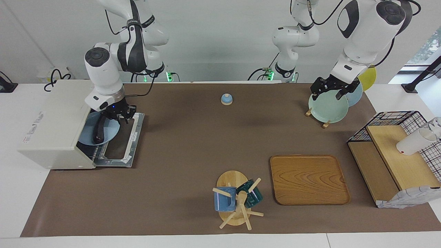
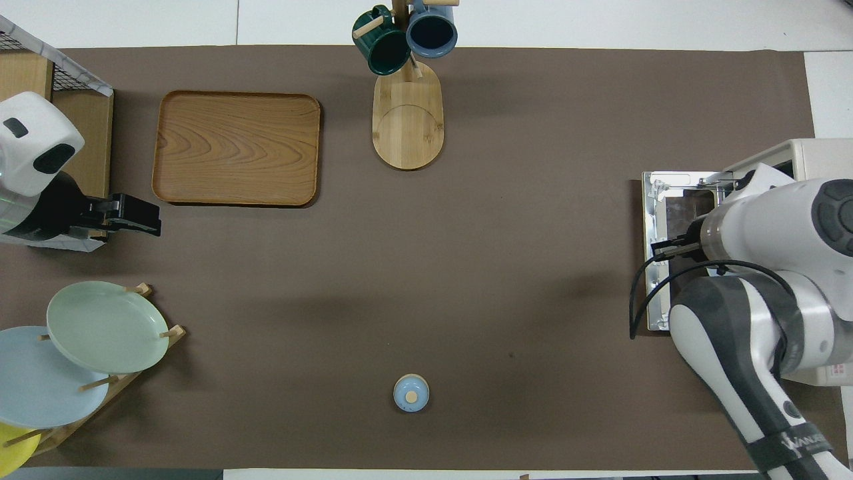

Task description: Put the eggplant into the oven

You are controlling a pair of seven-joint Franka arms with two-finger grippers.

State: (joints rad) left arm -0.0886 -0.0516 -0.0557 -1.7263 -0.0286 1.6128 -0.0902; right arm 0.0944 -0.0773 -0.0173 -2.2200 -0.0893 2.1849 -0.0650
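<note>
The dark purple eggplant [image 1: 99, 132] lies on a light blue plate [image 1: 109, 133]. The plate sits partly inside the cream-white oven [image 1: 55, 127] and partly over its dropped-down door [image 1: 122, 144]. My right gripper [image 1: 120, 116] is at the plate's rim, over the open door. In the overhead view the right arm hides the plate and eggplant, and only the oven door [image 2: 656, 267] and a corner of the oven [image 2: 810, 157] show. My left gripper [image 1: 329, 92] hangs open and empty beside the pale green plate [image 1: 327, 108] on the plate rack; it also shows in the overhead view [image 2: 136, 217].
A small blue bell [image 1: 226, 99] stands near the robots at mid-table. A wooden tray [image 1: 308, 179] and a mug tree with two mugs [image 1: 237, 199] lie farther out. A black wire basket rack [image 1: 396, 120] with wooden shelves stands at the left arm's end.
</note>
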